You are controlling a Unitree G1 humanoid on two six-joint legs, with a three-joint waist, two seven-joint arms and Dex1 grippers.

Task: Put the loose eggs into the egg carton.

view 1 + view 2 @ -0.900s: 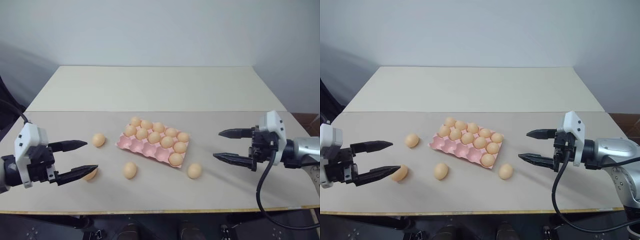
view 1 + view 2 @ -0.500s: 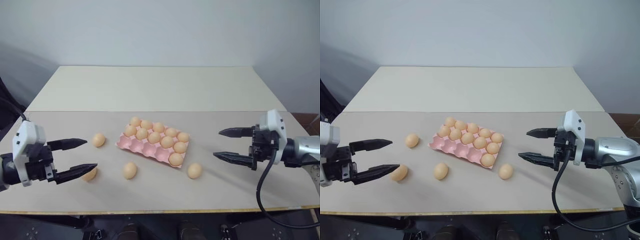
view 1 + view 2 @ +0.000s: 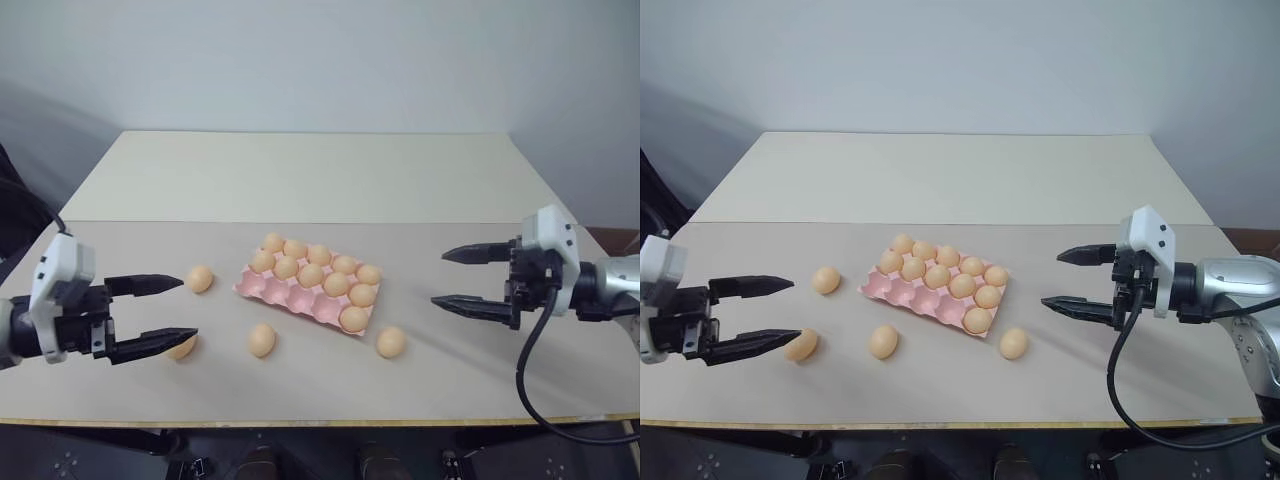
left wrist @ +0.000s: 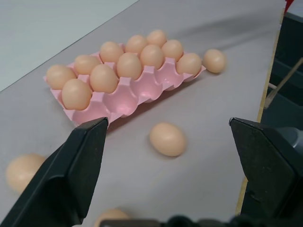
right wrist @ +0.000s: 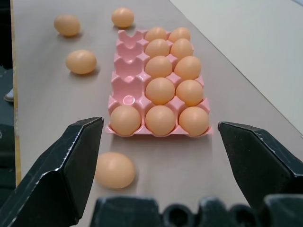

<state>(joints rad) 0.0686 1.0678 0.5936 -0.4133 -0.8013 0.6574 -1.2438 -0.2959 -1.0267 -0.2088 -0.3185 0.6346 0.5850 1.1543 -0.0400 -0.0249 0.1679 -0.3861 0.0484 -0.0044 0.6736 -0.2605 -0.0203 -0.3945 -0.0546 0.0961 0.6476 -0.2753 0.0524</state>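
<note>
The pink egg carton (image 3: 277,291) lies mid-table with several eggs in it. Its near row is mostly bare cups. Loose eggs lie around it: one egg (image 3: 200,278) to its left, one egg (image 3: 261,340) in front, and one egg (image 3: 391,342) at its front right. A further egg (image 3: 182,349) lies partly behind the lower finger of my left gripper (image 3: 190,308). That gripper is open and holds nothing, left of the carton. My right gripper (image 3: 438,278) is open and holds nothing, right of the carton, above the table.
The table's front edge (image 3: 320,421) runs close below the loose eggs. A second, paler tabletop (image 3: 320,175) stretches behind the carton up to the wall.
The right gripper has risen a little. The left gripper has barely shifted. Both stay open, and the eggs and carton lie where they were.
</note>
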